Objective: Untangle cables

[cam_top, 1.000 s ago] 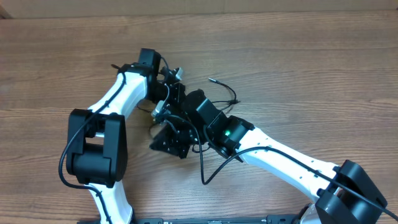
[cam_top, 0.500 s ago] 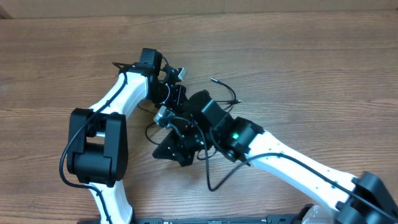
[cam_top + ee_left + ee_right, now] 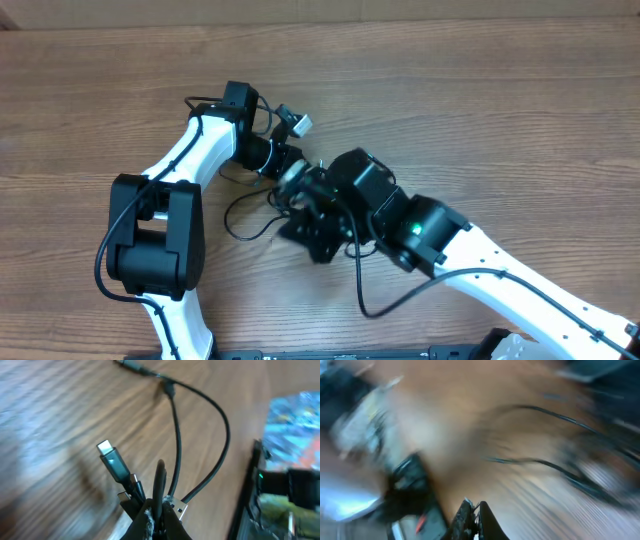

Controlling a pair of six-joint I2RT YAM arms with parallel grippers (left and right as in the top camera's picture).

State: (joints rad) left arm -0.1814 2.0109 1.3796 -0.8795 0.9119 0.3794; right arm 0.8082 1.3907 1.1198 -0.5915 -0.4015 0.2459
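Cables [image 3: 176,445] pinched by left hand [image 3: 159,510] stretch away; plug [image 3: 111,457] points up-left.

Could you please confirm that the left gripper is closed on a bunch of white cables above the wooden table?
Not quite: the cables are black, not white; only the plug tips are light. The rest holds. The left wrist view shows the left gripper closed on a bunch of them above the wooden table.
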